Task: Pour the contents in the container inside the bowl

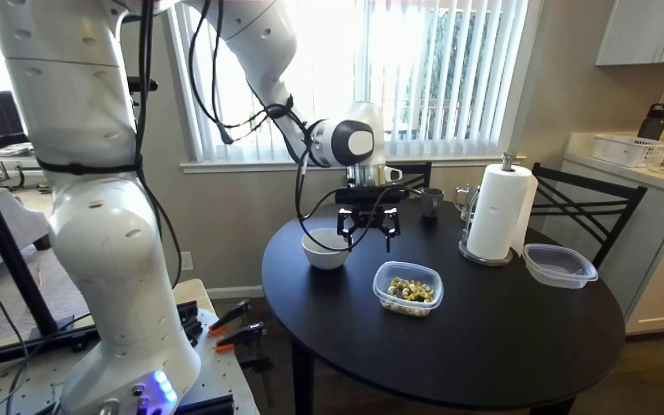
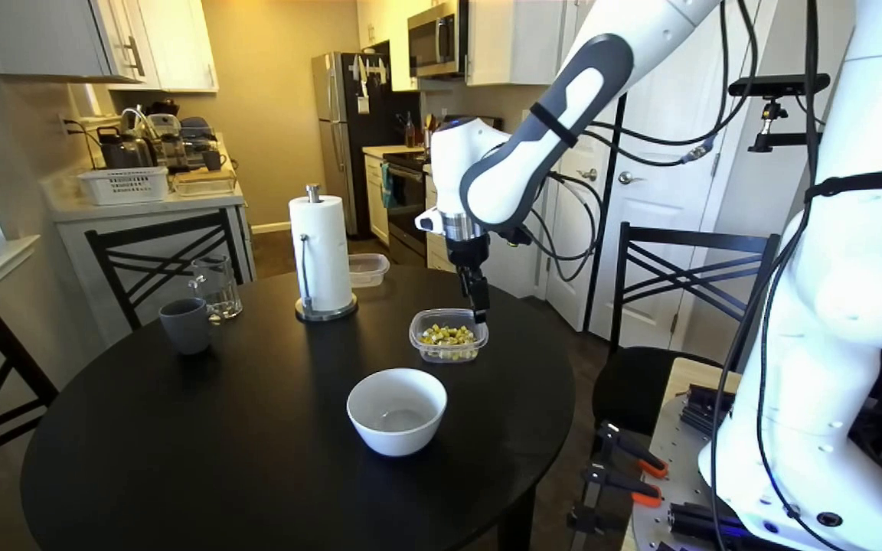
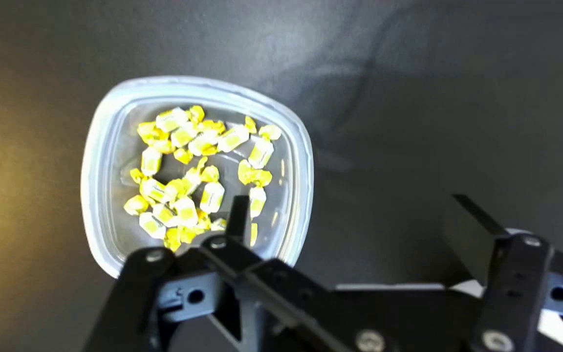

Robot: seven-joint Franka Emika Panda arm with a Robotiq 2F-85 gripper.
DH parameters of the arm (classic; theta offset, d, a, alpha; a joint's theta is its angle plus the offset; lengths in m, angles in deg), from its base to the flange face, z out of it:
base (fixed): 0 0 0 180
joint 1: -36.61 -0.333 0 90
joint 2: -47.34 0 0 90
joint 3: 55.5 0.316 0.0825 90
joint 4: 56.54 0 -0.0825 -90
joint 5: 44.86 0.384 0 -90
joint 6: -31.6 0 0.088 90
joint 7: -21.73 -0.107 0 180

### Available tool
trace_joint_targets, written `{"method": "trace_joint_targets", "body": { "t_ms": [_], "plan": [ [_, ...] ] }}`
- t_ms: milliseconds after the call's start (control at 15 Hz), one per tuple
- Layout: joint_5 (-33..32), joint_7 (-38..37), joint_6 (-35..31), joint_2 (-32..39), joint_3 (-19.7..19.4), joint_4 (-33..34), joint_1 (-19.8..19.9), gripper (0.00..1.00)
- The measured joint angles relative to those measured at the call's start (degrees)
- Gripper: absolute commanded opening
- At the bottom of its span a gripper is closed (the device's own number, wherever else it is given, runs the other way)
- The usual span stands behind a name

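Note:
The container (image 1: 410,269) is a clear tub on the dark table, also in the wrist view (image 3: 97,171). The contents (image 1: 410,290), yellow and whitish wrapped pieces, lie inside it; they also show in the wrist view (image 3: 184,210). The white bowl (image 1: 325,258) stands upright on the table, apart from the container; its inside looks empty in an exterior view (image 2: 395,440). My gripper (image 1: 369,245) is open and empty, pointing down above the table. In the wrist view (image 3: 352,205) its left finger overlaps the container's lower right part and its right finger is over bare table.
A paper towel roll (image 1: 496,213) on a metal stand and a second clear tub (image 1: 559,265) stand farther along the table (image 1: 510,346). A grey mug (image 2: 186,327) and a glass mug (image 2: 217,291) stand near the table's edge. Black chairs (image 2: 173,252) surround the table.

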Motion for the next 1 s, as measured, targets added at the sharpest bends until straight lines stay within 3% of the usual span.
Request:
{"method": "trace_joint_targets", "body": {
  "t_ms": [267, 667, 1000],
  "plan": [
    [7.4, 6.0, 0.1, 10.1, 2.5, 10.1, 0.7, 1.0],
    [7.5, 6.1, 4.5, 21.9, 3.9, 23.3, 3.7, 1.0],
    [7.4, 6.1, 12.6, 26.7, 3.7, 28.4, 6.7, 1.0]
  ]
}}
